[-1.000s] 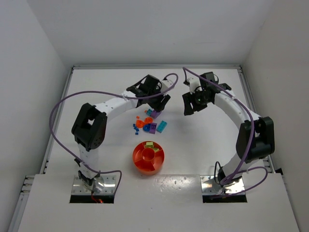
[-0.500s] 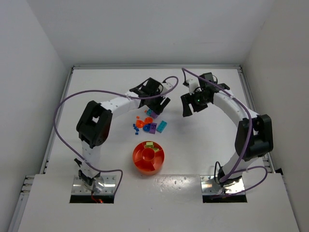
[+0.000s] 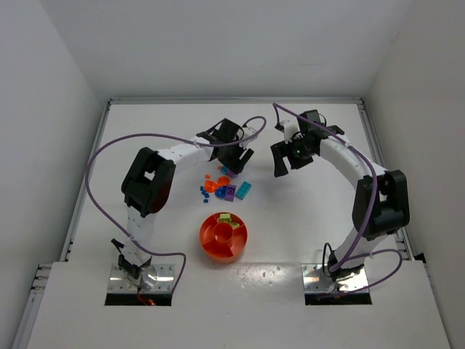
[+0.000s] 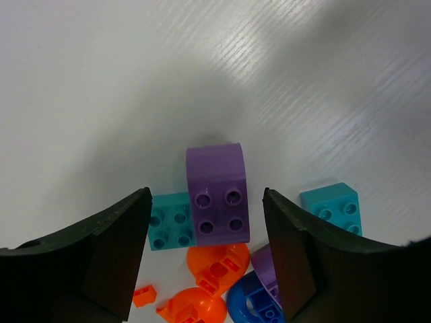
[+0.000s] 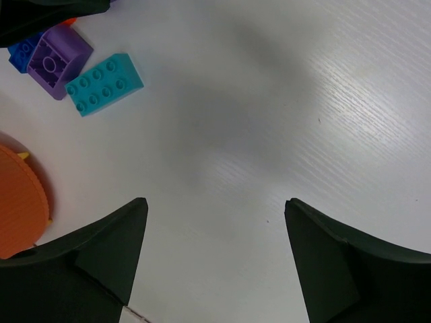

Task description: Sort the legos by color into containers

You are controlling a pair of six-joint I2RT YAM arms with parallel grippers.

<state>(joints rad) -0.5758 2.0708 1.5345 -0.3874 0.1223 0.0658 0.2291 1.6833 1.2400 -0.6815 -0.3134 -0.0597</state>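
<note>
White table [image 3: 145,131]: brick cluster [image 3: 225,187], orange tray [image 3: 212,249].

A white table [image 3: 145,138] with a faint ribbed grain is shut in by plain white walls [image 3: 232,51] on its left, far and right sides, with grey rails [image 3: 372,134] along its side edges and a white ledge [image 3: 240,305] across its near edge.

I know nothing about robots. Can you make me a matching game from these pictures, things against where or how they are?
Things:
1 purple curved brick
2 teal eight-stud brick
3 round tray
4 right end effector

Places or states:
A open above bare table
B orange-red
C seen between the open fingers of the left end effector
D beside a purple square brick

Pairs: 1-C, 2-D, 3-B, 4-A
</note>
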